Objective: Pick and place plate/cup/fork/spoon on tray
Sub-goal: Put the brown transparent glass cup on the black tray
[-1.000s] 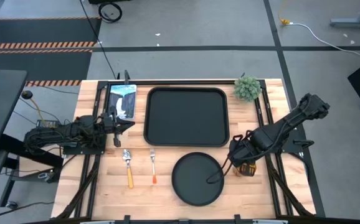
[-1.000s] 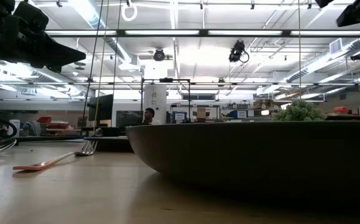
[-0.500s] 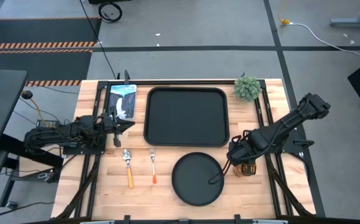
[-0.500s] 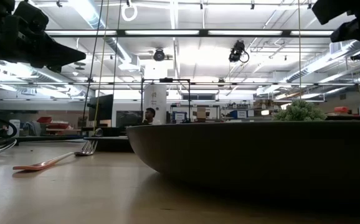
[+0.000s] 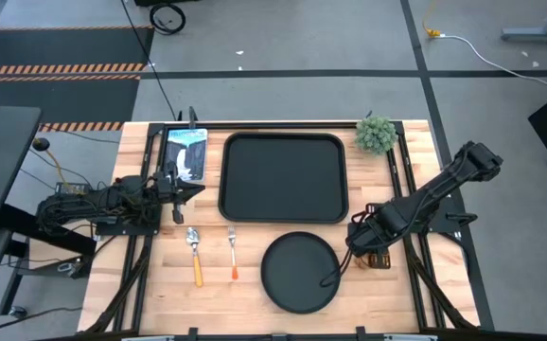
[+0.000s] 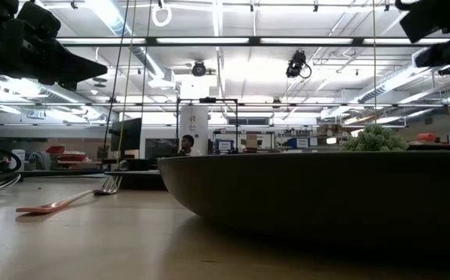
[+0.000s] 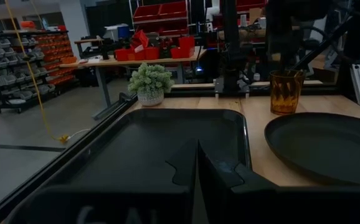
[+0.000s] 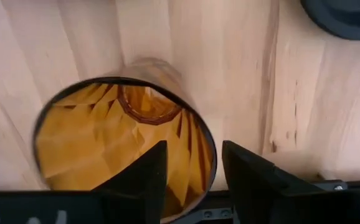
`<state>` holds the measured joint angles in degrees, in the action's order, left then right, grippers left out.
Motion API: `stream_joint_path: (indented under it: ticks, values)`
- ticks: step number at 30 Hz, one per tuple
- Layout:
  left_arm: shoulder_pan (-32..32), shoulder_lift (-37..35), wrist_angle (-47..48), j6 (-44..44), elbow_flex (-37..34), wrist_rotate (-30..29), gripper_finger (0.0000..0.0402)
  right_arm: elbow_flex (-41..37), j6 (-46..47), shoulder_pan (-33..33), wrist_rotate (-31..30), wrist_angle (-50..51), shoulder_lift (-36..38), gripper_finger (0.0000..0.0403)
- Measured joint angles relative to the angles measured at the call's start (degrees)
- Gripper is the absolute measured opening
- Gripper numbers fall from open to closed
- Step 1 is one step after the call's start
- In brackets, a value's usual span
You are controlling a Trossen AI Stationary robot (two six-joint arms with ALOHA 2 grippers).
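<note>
The amber cup stands upright on the wood at the table's right, right of the round black plate. My right gripper is open above the cup, one finger over its mouth and one outside its wall, with the rim between them. The black tray lies at the middle far side. The fork and spoon lie side by side left of the plate. My left gripper is shut and waits left of the tray. My right gripper comes at the cup from above, pointing down, with the cup's rim in the gap between its fingers. I cannot tell whether either finger touches the wall.
A small green potted plant stands at the tray's far right corner. A blue and white packet lies left of the tray. Bare wood lies between the tray and the plate.
My right gripper has moved down toward the table, over the cup, which it now partly covers in the high view. The cup, the plate and the cutlery have stayed in place.
</note>
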<state>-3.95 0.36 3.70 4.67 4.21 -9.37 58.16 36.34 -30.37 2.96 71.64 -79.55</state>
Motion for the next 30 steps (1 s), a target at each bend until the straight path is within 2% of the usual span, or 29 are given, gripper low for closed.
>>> stream_joint_path:
  ticks: [7,23,30]
  values:
    - [0.00,0.00,0.00,0.00,0.02,0.00,0.0025,-3.53,0.02,0.00,0.09,-1.85,-0.04,0.0144]
    - [0.00,0.00,0.00,0.00,0.00,0.00,0.0025,-4.16,-0.12,0.22,1.81,-3.45,-0.03,0.0021]
    - [0.00,0.00,-0.01,0.00,0.02,0.00,0.0025,-4.14,-0.04,1.55,3.46,-3.58,0.01,0.0016]
